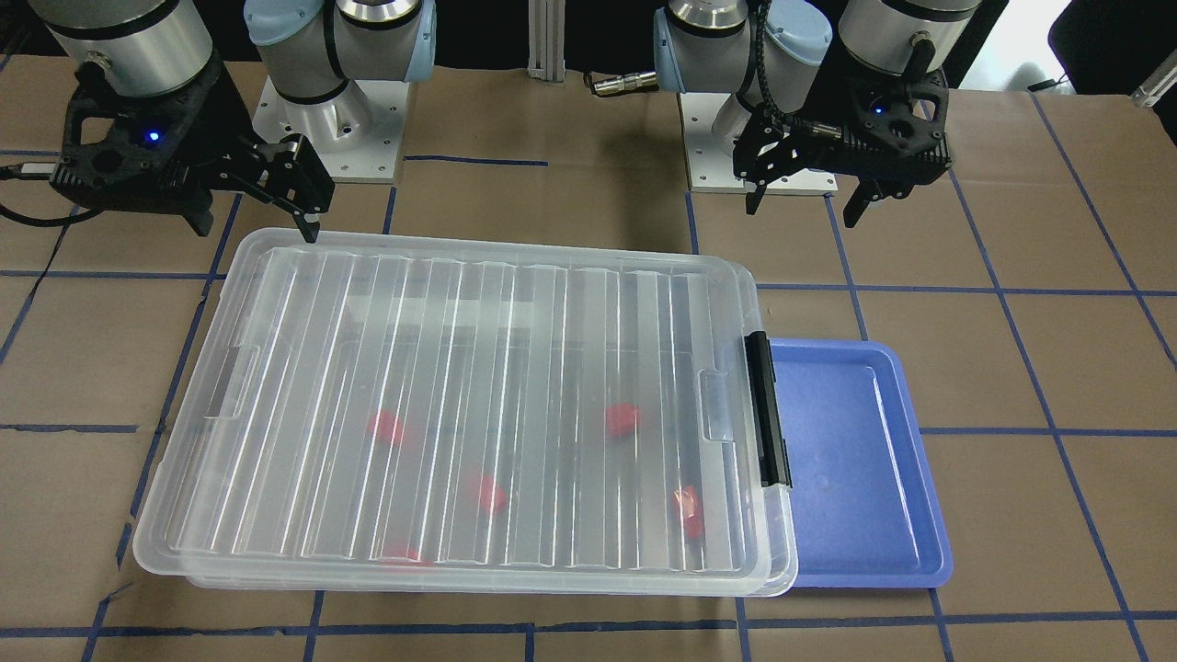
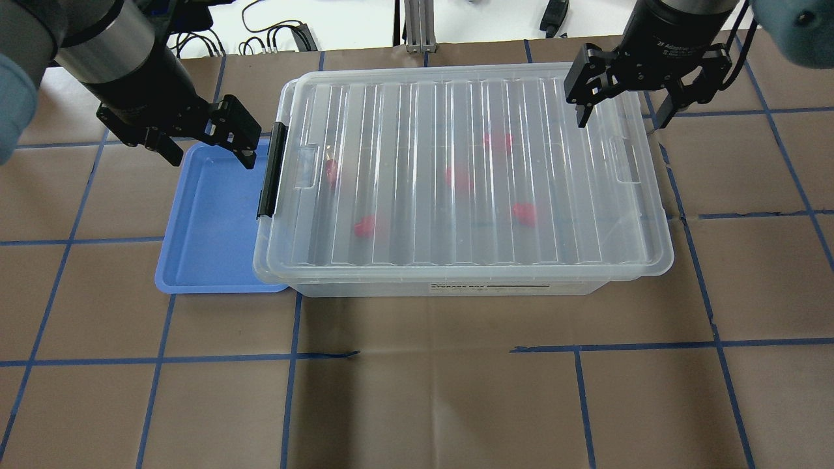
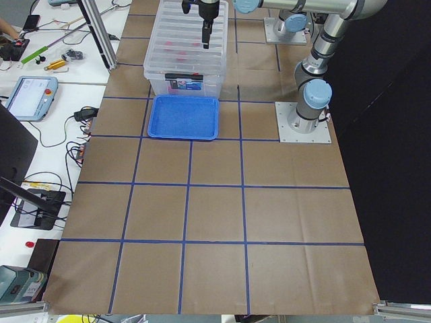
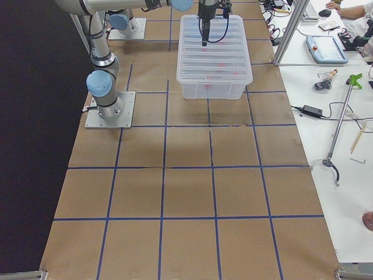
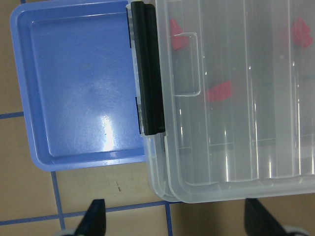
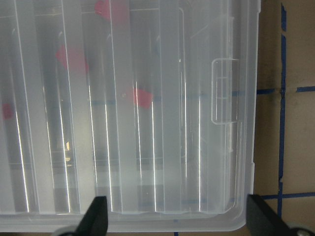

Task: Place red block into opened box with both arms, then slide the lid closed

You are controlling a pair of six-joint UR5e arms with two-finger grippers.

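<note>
The clear box (image 2: 456, 286) stands mid-table with the ribbed lid (image 2: 469, 169) lying over nearly all of it. The black latch bar (image 2: 270, 169) shows at the box's short end beside the blue tray. Several red pieces lie inside, blurred through the lid, among them a red block (image 1: 622, 418). I cannot tell their shapes apart. My left gripper (image 2: 212, 156) hangs open and empty above the tray's far edge, near the latch end. My right gripper (image 2: 620, 120) hangs open and empty over the lid's far corner at the other short end.
A blue tray (image 2: 208, 221) lies flat against the box's latch end, with nothing in it. Brown paper with a blue tape grid covers the table. Both arm bases (image 1: 331, 129) stand behind the box. Benches with tools and cables line the table side opposite the arm bases.
</note>
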